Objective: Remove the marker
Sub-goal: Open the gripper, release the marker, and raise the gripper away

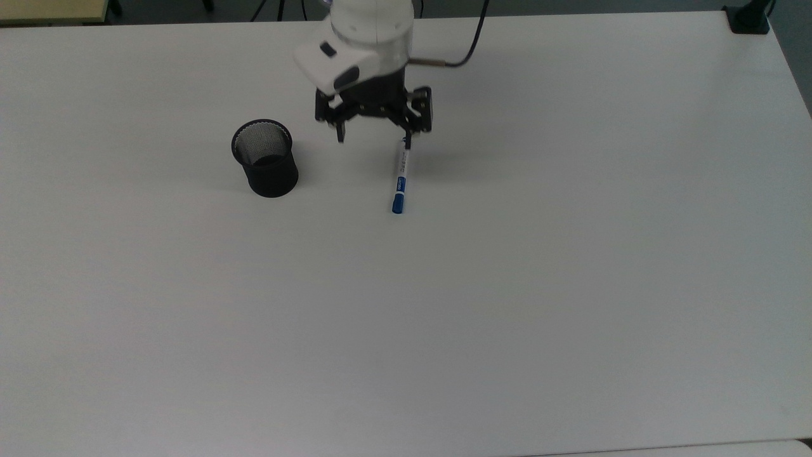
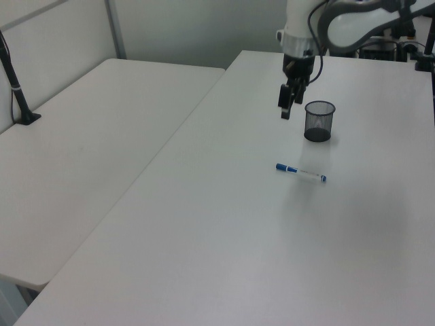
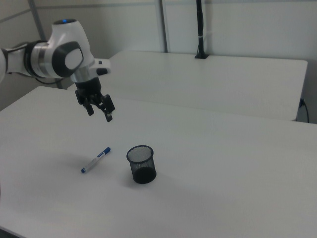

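Well, the marker (image 1: 399,179) lies flat on the white surface (image 1: 571,285), out of the mesh cup (image 1: 265,158) and well apart from it, to the top view's right of the cup. Its blue cap points toward the top view's bottom edge, and the barrel runs nearly straight up that view. In the right view the marker (image 3: 96,159) sits just to the right view's left of the cup (image 3: 141,164), and nothing touches it.

Above it hangs the end effector (image 1: 374,130), fingers spread wide and holding nothing. In the left view it is clearly high off the surface (image 2: 285,258), up beside the cup (image 2: 319,121) and clear of the marker (image 2: 300,172). The right view shows the same: the end effector (image 3: 98,105) is in the air with the pen lying free below.

To my eye the job looks finished, with the cup empty and the pen resting on its own. What remains, I'd judge, is a clean retreat. The arm should go straight up before it swings anywhere, so that neither finger clips the marker's far end, which sits right under one fingertip in the top view. A round barrel like that would likely roll at a slight knock. It should also keep away from the cup, which looks light enough to tip.
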Motion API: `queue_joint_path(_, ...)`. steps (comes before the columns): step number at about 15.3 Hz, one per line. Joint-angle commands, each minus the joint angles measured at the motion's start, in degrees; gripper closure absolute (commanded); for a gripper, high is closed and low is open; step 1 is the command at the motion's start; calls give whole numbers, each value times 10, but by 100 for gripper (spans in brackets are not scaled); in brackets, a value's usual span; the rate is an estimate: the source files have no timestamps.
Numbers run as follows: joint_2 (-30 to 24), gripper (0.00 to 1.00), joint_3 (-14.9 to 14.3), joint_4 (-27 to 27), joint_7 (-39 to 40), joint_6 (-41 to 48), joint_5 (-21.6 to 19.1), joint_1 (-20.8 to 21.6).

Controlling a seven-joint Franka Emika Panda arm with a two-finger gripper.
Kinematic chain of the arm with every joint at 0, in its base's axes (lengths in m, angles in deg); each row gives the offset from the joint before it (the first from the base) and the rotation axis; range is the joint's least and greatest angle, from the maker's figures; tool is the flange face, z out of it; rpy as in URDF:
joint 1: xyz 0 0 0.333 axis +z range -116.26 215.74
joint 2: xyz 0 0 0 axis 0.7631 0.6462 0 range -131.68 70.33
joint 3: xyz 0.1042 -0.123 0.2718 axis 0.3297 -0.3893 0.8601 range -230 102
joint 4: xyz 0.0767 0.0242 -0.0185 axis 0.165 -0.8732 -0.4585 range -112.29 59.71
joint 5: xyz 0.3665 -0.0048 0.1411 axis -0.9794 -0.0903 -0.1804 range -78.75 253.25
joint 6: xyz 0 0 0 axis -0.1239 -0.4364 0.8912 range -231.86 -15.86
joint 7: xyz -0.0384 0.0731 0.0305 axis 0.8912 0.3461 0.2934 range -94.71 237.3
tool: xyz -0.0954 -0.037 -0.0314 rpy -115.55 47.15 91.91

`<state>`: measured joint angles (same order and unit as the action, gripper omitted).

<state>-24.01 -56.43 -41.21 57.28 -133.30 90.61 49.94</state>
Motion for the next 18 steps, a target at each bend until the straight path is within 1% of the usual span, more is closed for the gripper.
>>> queue_joint_path(1, -56, 0, -6, 19, -23, 95, 2, -15)
queue_joint_path(4, -81, 0, -14, 29, -22, 133, 2, -25)
queue_joint_path(6, -102, 0, -41, 28, -22, 150, 2, -15)
queue_joint_path(8, -127, 0, -52, 26, -16, 175, 2, -15)
queue_joint_path(10, -130, 0, -56, 27, 2, 175, 2, -15)
queue_joint_path(12, -126, 0, -58, 34, 48, 156, 4, -19)
queue_joint_path(15, -125, 0, -77, 51, 113, 155, 2, -22)
queue_joint_path(18, -119, 0, -79, 60, 120, 158, -2, -23)
